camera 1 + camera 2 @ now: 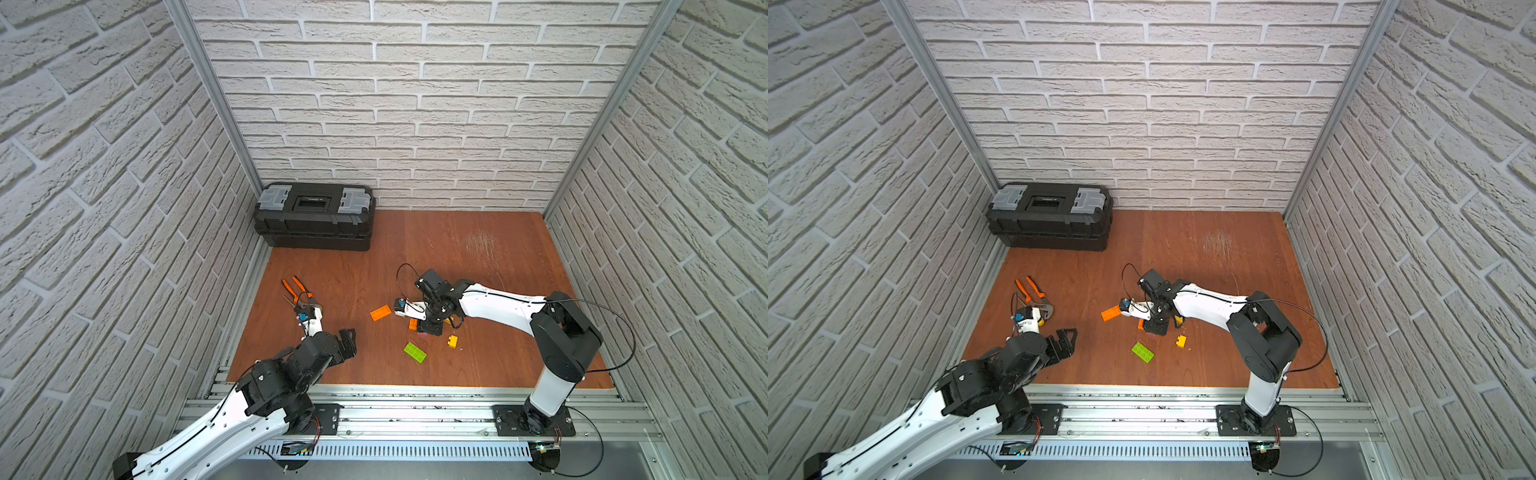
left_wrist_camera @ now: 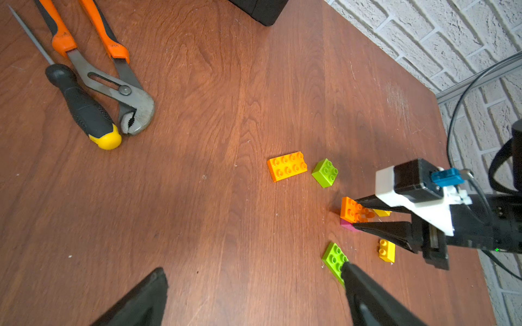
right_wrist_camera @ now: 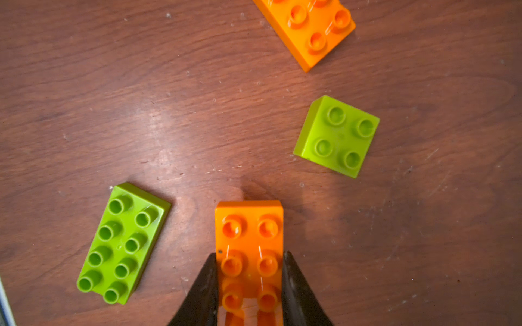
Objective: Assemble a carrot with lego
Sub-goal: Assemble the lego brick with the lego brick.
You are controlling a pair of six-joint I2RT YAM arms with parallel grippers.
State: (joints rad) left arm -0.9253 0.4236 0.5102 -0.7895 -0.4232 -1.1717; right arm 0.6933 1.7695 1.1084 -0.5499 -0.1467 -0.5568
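My right gripper [image 3: 250,255] is shut on an orange oblong lego brick [image 3: 248,234] low over the table. In the left wrist view this orange brick [image 2: 351,210] rests on a pink brick [image 2: 348,225], with a yellow bit [image 2: 382,213] behind; they are not yet put together as a carrot. A second orange brick [image 1: 381,312], a small lime green brick [image 3: 337,137], a long lime green brick [image 1: 415,352] and a yellow brick [image 1: 452,341] lie loose around it. My left gripper [image 2: 253,268] hangs open and empty over bare wood, left of the long lime brick [image 2: 333,258].
Orange-handled pliers [image 1: 297,291] and a black screwdriver [image 2: 84,110] lie at the left of the wooden table. A black toolbox [image 1: 316,216] stands shut in the back left corner. Brick-pattern walls close in three sides.
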